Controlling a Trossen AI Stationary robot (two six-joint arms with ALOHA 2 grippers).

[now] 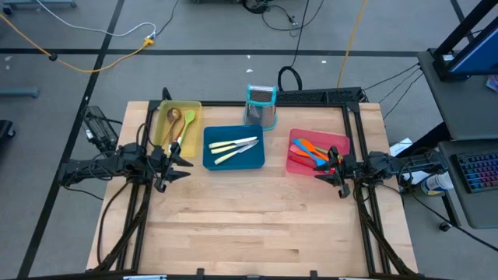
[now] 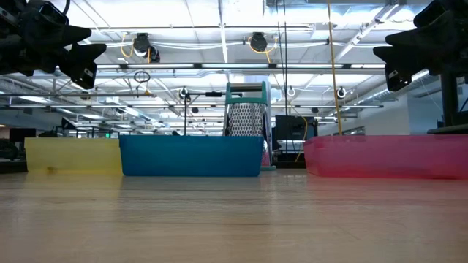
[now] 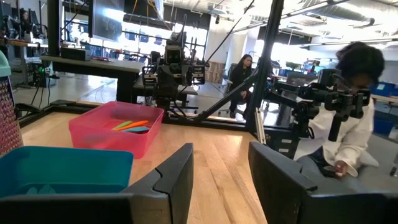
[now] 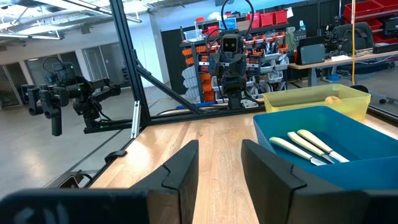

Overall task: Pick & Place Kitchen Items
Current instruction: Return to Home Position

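Three trays stand in a row at the table's far half. The yellow tray holds a wooden spoon and a green spoon. In the blue tray lie cream-handled knives. Orange and blue spatulas lie in the pink-red tray. My left gripper hovers open at the near edge of the yellow tray, above the table. My right gripper hovers open at the near edge of the pink-red tray. Both have nothing between their fingers.
A metal grater with a teal top stands behind the blue tray. The near half of the wooden table shows bare boards. Black frame rails run along the table's sides. A person is beyond the table's right side.
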